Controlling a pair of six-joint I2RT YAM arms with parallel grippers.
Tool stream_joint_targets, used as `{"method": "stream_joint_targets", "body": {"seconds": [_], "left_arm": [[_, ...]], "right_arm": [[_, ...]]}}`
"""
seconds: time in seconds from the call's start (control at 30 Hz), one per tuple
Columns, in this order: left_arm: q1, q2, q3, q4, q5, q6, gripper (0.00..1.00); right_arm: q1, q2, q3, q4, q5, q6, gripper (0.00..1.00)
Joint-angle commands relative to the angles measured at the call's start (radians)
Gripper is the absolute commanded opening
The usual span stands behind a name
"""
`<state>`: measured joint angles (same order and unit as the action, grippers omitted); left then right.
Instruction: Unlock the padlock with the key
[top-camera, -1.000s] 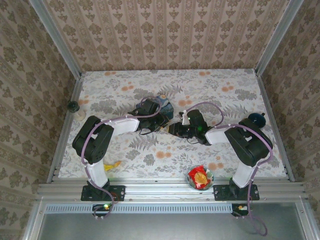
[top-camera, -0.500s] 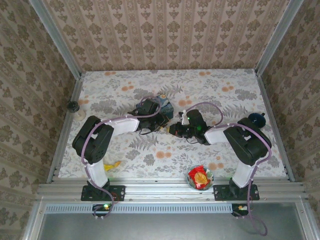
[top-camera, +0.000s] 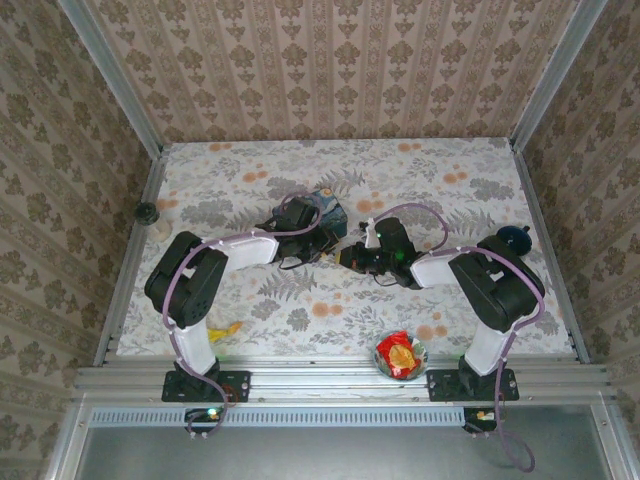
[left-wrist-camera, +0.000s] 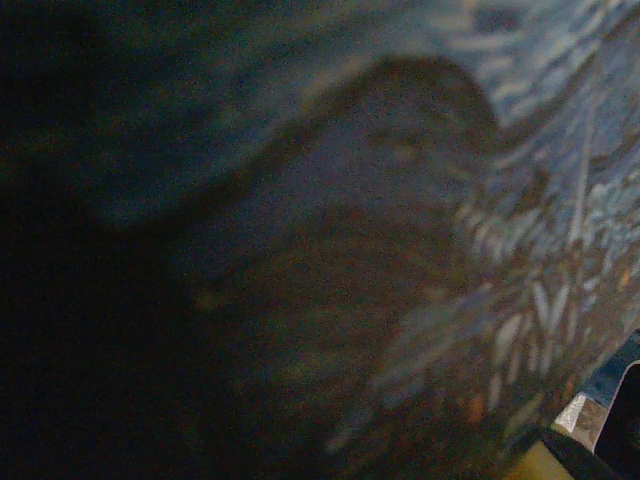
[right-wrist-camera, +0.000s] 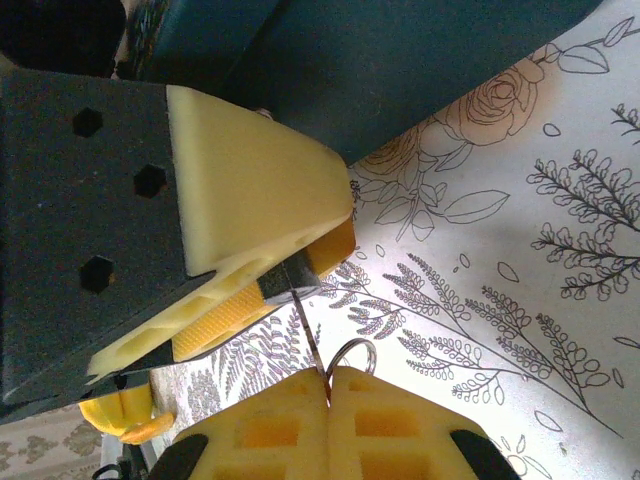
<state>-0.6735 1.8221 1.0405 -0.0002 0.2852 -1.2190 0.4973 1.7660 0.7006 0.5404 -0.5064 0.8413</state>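
Observation:
In the right wrist view my right gripper (right-wrist-camera: 329, 375) is shut on the key (right-wrist-camera: 309, 335), a thin blade seen edge-on with its ring (right-wrist-camera: 353, 350) beside the fingertips. The blade's tip meets the padlock (right-wrist-camera: 289, 283), a tiny black body pinched between the yellow fingers (right-wrist-camera: 250, 190) of my left gripper. From above, the left gripper (top-camera: 326, 246) and right gripper (top-camera: 350, 257) meet tip to tip mid-table, just in front of the blue painted tin (top-camera: 325, 206). The padlock's shackle is hidden. The left wrist view is dark and blurred, pressed close against the tin's painted side (left-wrist-camera: 520, 230).
A bowl with a red snack bag (top-camera: 400, 355) stands at the front edge by the right arm's base. A yellow scrap (top-camera: 226, 329) lies front left. A dark round object (top-camera: 515, 238) sits at the right edge and another (top-camera: 147, 211) at the left wall.
The right gripper's jaws have closed fully on the key. Both arms have barely shifted, and the left gripper keeps its hold.

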Motion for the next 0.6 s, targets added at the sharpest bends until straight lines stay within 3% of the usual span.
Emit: {"method": "stream_joint_targets", "body": {"seconds": [0.0,0.57], "left_arm": [[-0.028,0.008,-0.033,-0.038,0.124,-0.047,0.04],[-0.038,0.015,-0.036,-0.008,0.124,-0.062,0.04]], "right_arm": [[-0.009,-0.04,0.051,0.03,0.039,0.016,0.0],[0.007,-0.034,0.072,0.098,0.024,0.089,0.0]]}}
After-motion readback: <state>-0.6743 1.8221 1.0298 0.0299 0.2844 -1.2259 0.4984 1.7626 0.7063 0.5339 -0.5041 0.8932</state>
